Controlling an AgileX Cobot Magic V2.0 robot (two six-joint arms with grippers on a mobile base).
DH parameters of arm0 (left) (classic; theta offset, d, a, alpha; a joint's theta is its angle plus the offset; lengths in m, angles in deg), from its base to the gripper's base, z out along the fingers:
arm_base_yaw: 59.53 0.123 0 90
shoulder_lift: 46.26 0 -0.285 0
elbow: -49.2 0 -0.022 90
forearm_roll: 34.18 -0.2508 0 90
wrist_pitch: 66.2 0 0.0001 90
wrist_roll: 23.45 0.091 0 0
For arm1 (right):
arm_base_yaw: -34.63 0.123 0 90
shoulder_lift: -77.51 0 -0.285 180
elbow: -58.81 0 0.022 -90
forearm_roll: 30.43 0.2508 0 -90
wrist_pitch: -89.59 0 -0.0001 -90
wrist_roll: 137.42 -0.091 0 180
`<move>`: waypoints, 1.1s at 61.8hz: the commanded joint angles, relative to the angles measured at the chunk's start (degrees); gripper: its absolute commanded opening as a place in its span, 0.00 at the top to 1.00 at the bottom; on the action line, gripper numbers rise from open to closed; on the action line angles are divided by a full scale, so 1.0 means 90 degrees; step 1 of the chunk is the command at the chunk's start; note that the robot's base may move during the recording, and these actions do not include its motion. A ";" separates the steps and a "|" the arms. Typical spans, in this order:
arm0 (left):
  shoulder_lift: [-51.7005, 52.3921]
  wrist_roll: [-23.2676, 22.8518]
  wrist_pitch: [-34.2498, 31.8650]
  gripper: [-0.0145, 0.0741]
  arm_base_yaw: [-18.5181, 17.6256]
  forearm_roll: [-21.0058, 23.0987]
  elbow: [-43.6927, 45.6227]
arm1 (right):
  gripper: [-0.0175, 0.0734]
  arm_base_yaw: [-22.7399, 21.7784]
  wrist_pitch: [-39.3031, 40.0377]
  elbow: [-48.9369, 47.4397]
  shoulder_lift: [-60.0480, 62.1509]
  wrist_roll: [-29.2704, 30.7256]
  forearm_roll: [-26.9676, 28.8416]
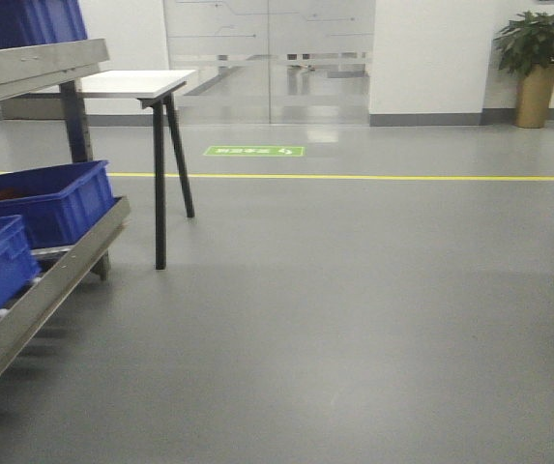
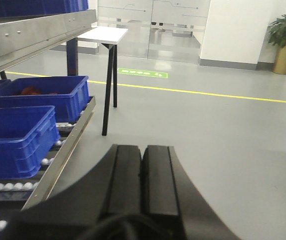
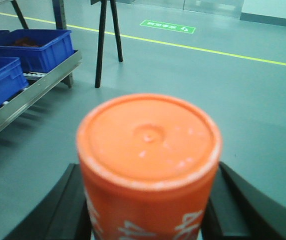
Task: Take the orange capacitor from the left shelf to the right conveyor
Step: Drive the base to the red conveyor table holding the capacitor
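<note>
Shelf [image 1: 40,280] with blue bins [image 1: 49,198] at 9 o'clock, white table [image 1: 131,84] at 11, plant [image 1: 538,58] at 2. Left gripper [image 2: 142,180] clenched on nothing, jaws together. Right gripper [image 3: 150,225] grasps the capacitor [image 3: 147,145] upright, off the shelf and over open floor [image 3: 242,100]. Conveyor not in view. Risks: fingers [image 3: 70,210] look low on it, so a fast swing could tip or slip it — a drop lands on bare floor. Target unseen — placement can't be lined up yet.
</note>
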 commanded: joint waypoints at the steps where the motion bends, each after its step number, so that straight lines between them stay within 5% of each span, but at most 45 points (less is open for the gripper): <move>1: 0.0124 -0.0009 -0.0569 0.95 0.0018 0.0000 0.0034 | 0.66 -0.0001 0.0563 -0.0170 -0.0090 0.0049 -0.0056; 68: 0.0124 -0.0009 -0.0569 0.95 0.0018 0.0000 0.0034 | 0.66 -0.0001 0.0563 -0.0170 -0.0090 0.0049 -0.0056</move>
